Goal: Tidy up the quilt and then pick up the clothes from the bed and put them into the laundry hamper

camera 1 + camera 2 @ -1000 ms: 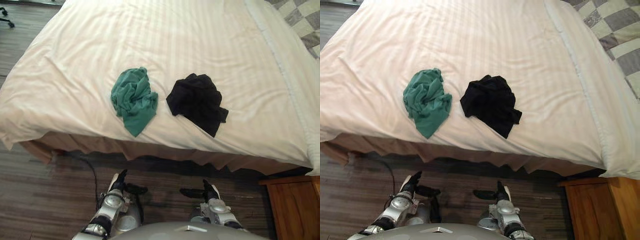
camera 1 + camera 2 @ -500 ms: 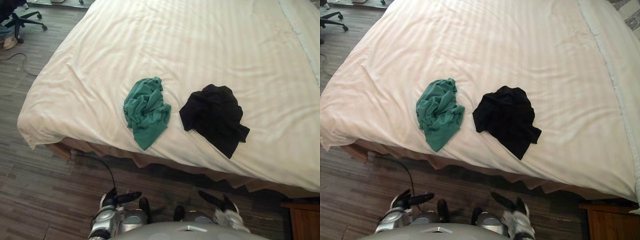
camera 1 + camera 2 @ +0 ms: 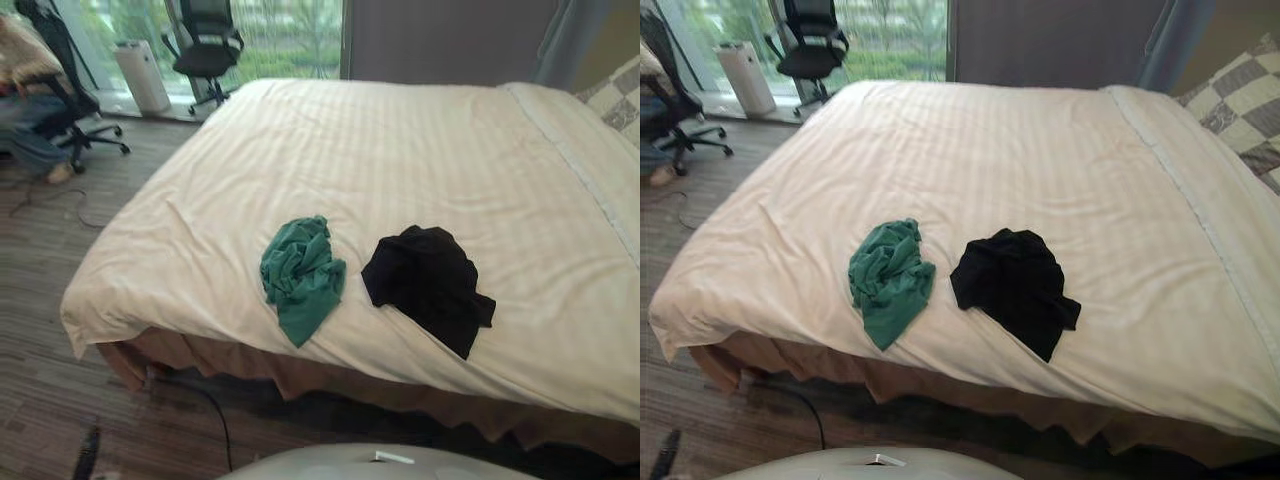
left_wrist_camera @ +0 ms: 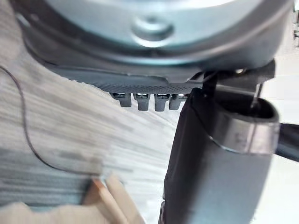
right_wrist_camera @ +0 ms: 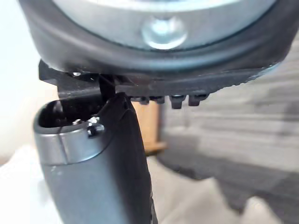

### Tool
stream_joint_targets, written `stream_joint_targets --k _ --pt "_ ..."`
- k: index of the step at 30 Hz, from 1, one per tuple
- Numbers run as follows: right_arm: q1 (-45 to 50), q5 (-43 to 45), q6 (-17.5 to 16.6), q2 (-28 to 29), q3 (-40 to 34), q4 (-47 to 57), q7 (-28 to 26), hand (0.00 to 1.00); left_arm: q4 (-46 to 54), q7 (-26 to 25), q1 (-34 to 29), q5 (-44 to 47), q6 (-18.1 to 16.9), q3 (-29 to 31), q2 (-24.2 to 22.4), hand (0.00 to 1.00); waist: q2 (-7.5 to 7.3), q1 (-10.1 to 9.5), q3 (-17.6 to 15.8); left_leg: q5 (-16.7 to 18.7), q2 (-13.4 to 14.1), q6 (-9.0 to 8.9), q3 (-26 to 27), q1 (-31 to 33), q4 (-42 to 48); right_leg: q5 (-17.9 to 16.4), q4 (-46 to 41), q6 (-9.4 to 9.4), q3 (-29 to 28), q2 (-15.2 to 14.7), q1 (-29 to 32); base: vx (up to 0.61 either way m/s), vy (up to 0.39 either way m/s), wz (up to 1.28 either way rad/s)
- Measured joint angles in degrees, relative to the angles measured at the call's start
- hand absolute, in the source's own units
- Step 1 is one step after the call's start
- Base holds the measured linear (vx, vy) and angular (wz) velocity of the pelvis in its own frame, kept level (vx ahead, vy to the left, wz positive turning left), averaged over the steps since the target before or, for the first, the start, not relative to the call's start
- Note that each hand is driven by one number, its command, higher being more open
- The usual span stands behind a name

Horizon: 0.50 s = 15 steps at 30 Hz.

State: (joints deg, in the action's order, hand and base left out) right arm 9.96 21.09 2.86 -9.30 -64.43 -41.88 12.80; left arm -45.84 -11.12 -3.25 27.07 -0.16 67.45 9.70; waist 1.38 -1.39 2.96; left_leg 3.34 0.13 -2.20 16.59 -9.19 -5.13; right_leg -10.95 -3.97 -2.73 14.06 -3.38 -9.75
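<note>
Nearest in, low by the wooden floor (image 3: 50, 400): left hand (image 4: 219, 158), seen from its own wrist, with floorboards and a pale corner of bedding past it. Spread or closed, cannot tell. Right hand (image 5: 107, 168) likewise, over floor and white bedding; its state cannot be told either.

Bed's near edge: brown bed skirt (image 3: 300, 375) hanging under the overhang of the quilt (image 3: 400, 150).

On the quilt, close to that near edge, two crumpled garments. Green garment (image 3: 301, 277) to the left, bunched, one tapered end pointing toward the edge. Black garment (image 3: 430, 282) to the right, bunched, a flap trailing toward the edge on its right side. The two lie near each other but apart, a strip of quilt between them. Neither hand is on them.

Quilt itself: cream, faint stripes, spread flat across the bed, a few creases toward the near left corner.

Far right: checked pillow (image 3: 1230, 95) at the head end.

Far left: a person (image 3: 25, 100) seated beside the bed. Beyond, a black office chair (image 3: 207, 45) and a white upright unit (image 3: 141, 75) before the window (image 3: 890, 40). Curtain (image 3: 1165, 45) at far right.
</note>
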Motion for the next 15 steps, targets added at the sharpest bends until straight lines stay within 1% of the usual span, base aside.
stream_joint_targets --k 1,2,3,4,6,7,9,10,11,13,14,15 --pt "0.11 -0.29 -0.61 0.02 2.62 4.26 1.0 1.0 3.73 -1.17 -0.46 -0.27 -0.44 -2.8 0.0 1.0 -0.08 0.01 0.3 -0.11 0.0 -0.14 -0.23 0.36 0.0 -0.11 -0.03 -0.01 0.05 0.01 0.28 -0.06 -0.08 0.12" --pt "0.34 -0.68 -1.09 0.09 6.81 13.56 2.93 1.0 11.82 -3.19 -1.47 -0.78 -1.63 -8.11 0.02 1.0 -0.55 0.38 0.93 -0.27 0.11 -0.08 -1.13 1.5 0.01 -0.11 -0.02 -0.05 0.36 0.08 1.15 -0.06 -0.089 0.23" --pt "0.25 -2.28 -2.0 0.03 9.72 21.8 4.34 1.0 19.56 -4.54 -1.6 -0.97 -3.21 -11.88 0.07 1.0 -0.53 0.49 0.99 -0.73 0.18 -0.1 -1.77 2.64 0.02 -0.07 -0.06 -0.09 0.93 0.13 1.98 -0.07 -0.102 0.27" --pt "-0.04 -3.83 -2.88 -0.02 10.98 25.33 5.21 1.0 23.16 -5.31 -1.58 -1.0 -4.3 -13.53 0.21 1.0 -0.63 0.55 0.97 -1.12 0.2 -0.11 -2.09 3.06 0.02 -0.05 -0.11 -0.09 1.19 0.14 2.3 -0.04 -0.077 0.22" --pt "-2.67 -8.43 -5.35 -0.13 13.01 32.86 6.5 1.0 32.8 -7.22 -1.63 -2.28 -8.17 -17.44 1.0 1.0 -0.8 0.65 0.8 -1.6 0.35 0.01 -2.25 3.52 0.05 -0.02 -0.28 -0.07 1.21 0.28 2.79 0.02 -0.06 0.1" --pt "-5.25 -10.27 -6.4 -0.19 13.57 33.69 6.9 1.0 37.91 -8.31 -1.62 -3.16 -9.65 -19.94 2.11 1.0 -1.12 0.57 0.62 -1.79 0.4 0.01 -2.34 3.45 0.25 -0.02 -0.31 -0.07 0.84 0.34 2.74 0.08 -0.052 0.06" --pt "-7.34 -11.71 -6.44 -0.19 14.99 33.12 7.87 1.0 42.48 -8.83 -1.62 -4.91 -10.11 -22.18 2.83 1.0 -1.07 0.36 0.08 -1.79 0.5 0.03 -2.11 2.92 0.33 -0.02 -0.47 -0.06 -0.35 0.44 2.66 0.1 -0.028 -0.01" --pt "-8.04 -11.77 -6.13 -0.16 17.27 32.58 8.0 1.0 45.53 -8.91 -1.62 -7.75 -10.92 -24.44 3.28 1.0 -1.27 0.3 -0.88 -1.67 0.6 0.18 -1.78 2.62 0.36 -0.02 -0.95 -0.06 -1.33 0.52 2.73 0.1 -0.015 -0.07" --pt "-8.07 -11.77 -6.02 -0.16 17.76 32.58 7.97 1.0 46.11 -8.9 -1.64 -8.04 -10.93 -24.9 3.31 1.0 -1.27 0.3 -1.09 -1.62 0.63 0.24 -1.67 2.53 0.36 -0.02 -1.04 -0.07 -1.7 0.54 2.73 0.1 -0.009 -0.11" --pt "-8.16 -14.3 -5.68 -0.16 22.2 32.6 6.73 1.0 50.05 -8.6 -1.63 -9.71 -10.96 -29.95 3.41 1.0 -0.84 0.31 -2.54 -1.04 0.83 0.58 -0.48 1.54 0.41 -0.02 -1.96 -0.07 -4.12 0.67 2.79 0.09 0.002 -0.22" --pt "-8.26 -14.89 -5.64 -0.16 23.08 32.59 6.09 1.0 50.96 -8.4 -1.59 -9.72 -10.97 -31.39 3.41 1.0 -0.61 0.44 -2.97 -0.53 1.04 0.79 -0.23 1.41 0.97 -0.03 -2.54 -0.08 -4.72 0.76 2.82 0.09 -0.001 -0.29" --pt "-8.59 -16.41 -5.57 -0.17 24.77 32.6 4.83 1.0 52.34 -7.46 -1.55 -9.79 -11.05 -34.7 3.47 1.0 -0.11 0.9 -4.08 0.23 1.56 1.21 0.12 1.2 2.39 -0.09 -4.64 -0.09 -5.87 0.88 3.43 0.06 0.0 -0.26"
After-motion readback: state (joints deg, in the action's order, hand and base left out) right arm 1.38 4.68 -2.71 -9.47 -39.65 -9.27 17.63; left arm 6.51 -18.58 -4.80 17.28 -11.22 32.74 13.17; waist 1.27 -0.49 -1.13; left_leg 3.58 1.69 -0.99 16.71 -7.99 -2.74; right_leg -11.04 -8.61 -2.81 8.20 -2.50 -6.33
